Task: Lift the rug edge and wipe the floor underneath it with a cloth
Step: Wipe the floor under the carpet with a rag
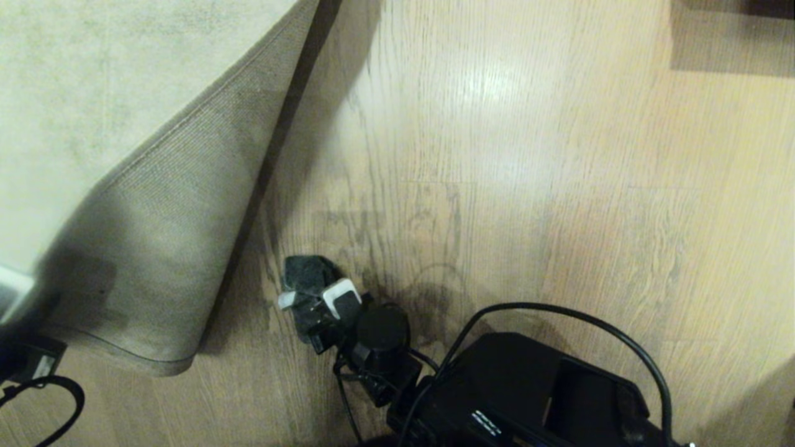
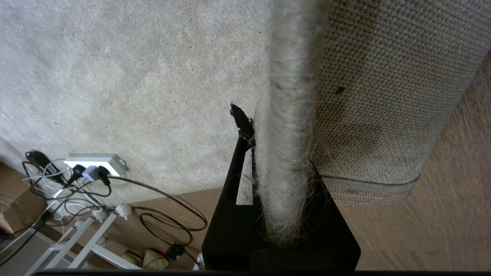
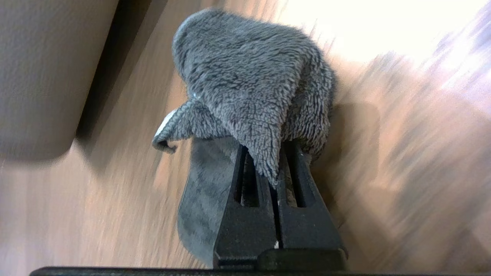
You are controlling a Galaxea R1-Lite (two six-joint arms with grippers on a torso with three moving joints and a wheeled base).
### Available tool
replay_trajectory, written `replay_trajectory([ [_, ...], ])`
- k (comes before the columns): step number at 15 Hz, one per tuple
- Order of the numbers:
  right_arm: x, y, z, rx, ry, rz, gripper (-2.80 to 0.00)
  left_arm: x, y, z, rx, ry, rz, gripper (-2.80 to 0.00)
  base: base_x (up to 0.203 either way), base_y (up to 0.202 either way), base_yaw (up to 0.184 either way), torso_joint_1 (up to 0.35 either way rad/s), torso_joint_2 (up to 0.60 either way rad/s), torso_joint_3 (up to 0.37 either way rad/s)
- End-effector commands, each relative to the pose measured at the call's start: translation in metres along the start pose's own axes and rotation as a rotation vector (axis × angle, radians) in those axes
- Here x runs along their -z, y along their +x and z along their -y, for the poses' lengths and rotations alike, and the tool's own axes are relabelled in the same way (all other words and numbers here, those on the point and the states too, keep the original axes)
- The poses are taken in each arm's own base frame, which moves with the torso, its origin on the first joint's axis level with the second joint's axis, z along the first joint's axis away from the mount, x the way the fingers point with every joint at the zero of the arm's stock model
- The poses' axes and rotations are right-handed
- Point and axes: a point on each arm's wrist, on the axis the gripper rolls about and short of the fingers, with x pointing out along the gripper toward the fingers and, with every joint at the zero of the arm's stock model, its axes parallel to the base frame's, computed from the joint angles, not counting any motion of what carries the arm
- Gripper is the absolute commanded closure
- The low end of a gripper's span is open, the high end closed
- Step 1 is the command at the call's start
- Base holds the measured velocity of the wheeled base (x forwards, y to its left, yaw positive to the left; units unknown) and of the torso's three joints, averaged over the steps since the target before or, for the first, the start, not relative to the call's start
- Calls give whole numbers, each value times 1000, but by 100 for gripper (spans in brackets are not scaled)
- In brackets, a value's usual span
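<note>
A small dark grey cloth [image 3: 249, 84] with a paler whitish edge is bunched ahead of the right gripper [image 3: 274, 168], whose jaws are pressed together on a fold of it. The cloth rests on the light brown wood floor [image 1: 528, 186], just beside the lifted rug edge [image 1: 186, 205]. That edge is folded upward, showing its woven underside, and a dark shadow lies on the bare planks beneath it. The left gripper [image 2: 276, 161] has its jaws clamped on the rug's fuzzy border, holding it up. Beyond that gripper, on the rug's far side, a white power strip [image 2: 96, 163] sits amid tangled black cables [image 2: 165, 214].
</note>
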Motion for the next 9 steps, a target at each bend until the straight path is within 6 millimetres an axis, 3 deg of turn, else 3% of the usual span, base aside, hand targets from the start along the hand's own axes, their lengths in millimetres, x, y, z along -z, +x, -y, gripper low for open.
replay_trajectory([
  [1,-36,6,15,36,16,79,0,0,0,0,-3,3,3,0,0,0,0,0,0,0],
  [9,-156,3,64,122,45,256,0,-1,0,-1,-7,2,6,0,0,0,0,0,0,0],
])
